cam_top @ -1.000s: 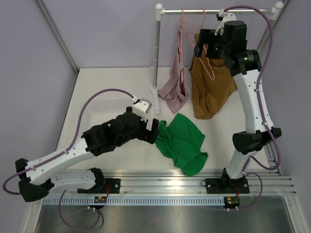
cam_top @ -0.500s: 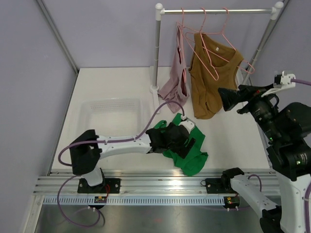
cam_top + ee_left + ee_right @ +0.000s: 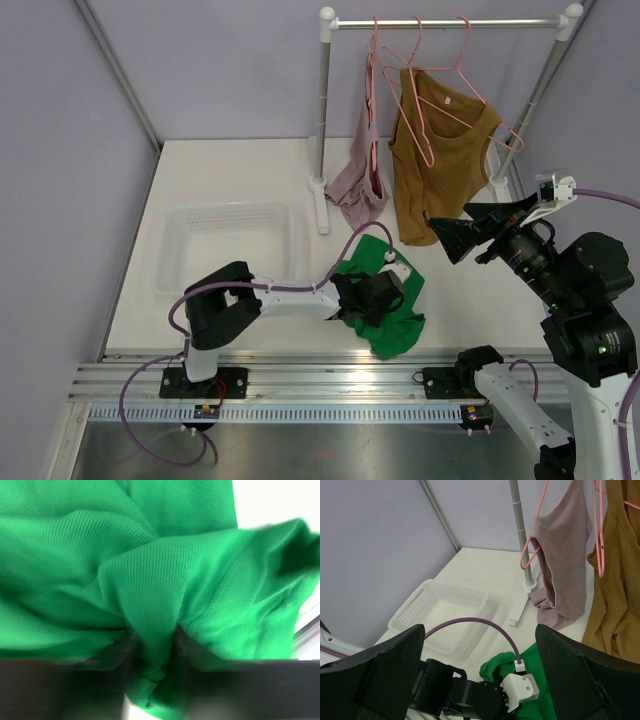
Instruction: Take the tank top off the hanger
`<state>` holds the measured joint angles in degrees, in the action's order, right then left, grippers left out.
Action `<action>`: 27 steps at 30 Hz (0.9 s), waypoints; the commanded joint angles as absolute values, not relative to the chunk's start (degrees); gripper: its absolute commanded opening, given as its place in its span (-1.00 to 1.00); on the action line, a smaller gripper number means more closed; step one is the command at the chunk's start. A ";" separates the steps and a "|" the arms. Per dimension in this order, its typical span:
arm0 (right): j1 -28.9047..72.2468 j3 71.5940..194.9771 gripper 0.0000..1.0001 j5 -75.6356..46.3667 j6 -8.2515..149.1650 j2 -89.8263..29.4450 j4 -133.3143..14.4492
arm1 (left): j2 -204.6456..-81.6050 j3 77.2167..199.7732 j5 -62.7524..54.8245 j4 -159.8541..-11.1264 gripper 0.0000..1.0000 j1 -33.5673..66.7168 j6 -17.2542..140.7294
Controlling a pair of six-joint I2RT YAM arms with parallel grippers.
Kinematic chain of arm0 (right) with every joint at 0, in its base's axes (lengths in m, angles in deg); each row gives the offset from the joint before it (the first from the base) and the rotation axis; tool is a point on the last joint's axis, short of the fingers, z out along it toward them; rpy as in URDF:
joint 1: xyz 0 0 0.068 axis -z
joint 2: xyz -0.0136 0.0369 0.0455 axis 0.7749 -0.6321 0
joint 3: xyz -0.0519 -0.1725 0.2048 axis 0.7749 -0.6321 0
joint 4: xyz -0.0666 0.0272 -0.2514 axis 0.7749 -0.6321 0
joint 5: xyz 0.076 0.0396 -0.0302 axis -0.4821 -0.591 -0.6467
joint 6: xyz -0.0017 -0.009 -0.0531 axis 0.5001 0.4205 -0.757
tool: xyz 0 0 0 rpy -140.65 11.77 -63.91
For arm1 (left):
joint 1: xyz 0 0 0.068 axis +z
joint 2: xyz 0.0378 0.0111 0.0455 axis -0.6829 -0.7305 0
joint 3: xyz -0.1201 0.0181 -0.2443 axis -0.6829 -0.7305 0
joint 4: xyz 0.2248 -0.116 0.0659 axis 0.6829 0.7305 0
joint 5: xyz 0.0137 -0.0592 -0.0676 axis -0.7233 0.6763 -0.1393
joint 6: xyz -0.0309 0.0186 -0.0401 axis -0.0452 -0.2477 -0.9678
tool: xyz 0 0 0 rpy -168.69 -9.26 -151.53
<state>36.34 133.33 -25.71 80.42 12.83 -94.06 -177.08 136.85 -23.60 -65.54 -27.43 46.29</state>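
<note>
A green tank top (image 3: 400, 330) lies crumpled on the table, off any hanger. My left gripper (image 3: 383, 298) is down on it, shut on a fold of the green cloth (image 3: 150, 570) that bunches between the jaws (image 3: 152, 655). A brown tank top (image 3: 440, 170) hangs on a pink hanger (image 3: 432, 100) from the rail, and a mauve tank top (image 3: 362, 180) hangs beside it. My right gripper (image 3: 470, 225) is raised at the right, open and empty, facing left across the table. In its view (image 3: 479, 630) the green top (image 3: 530, 657) lies below.
A white perforated basket (image 3: 225, 240) stands on the table's left, also seen as the basket (image 3: 445, 612) in the right wrist view. The rack's white post (image 3: 322, 120) and foot stand mid-table. An empty pink hanger (image 3: 505, 135) hangs on the rail between the two tops' hangers.
My right arm left the brown top's hanger and drew back to the right, still open. My left gripper moved right onto the green top and shut on it.
</note>
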 commanded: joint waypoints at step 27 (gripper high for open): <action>36.56 132.97 0.99 -28.17 80.34 14.68 -92.94 | -124.59 139.54 -54.43 -42.96 -1.00 -12.76 51.70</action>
<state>36.34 132.15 -26.78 80.16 14.57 -94.65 -127.51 140.52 -52.89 -43.99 -17.28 50.44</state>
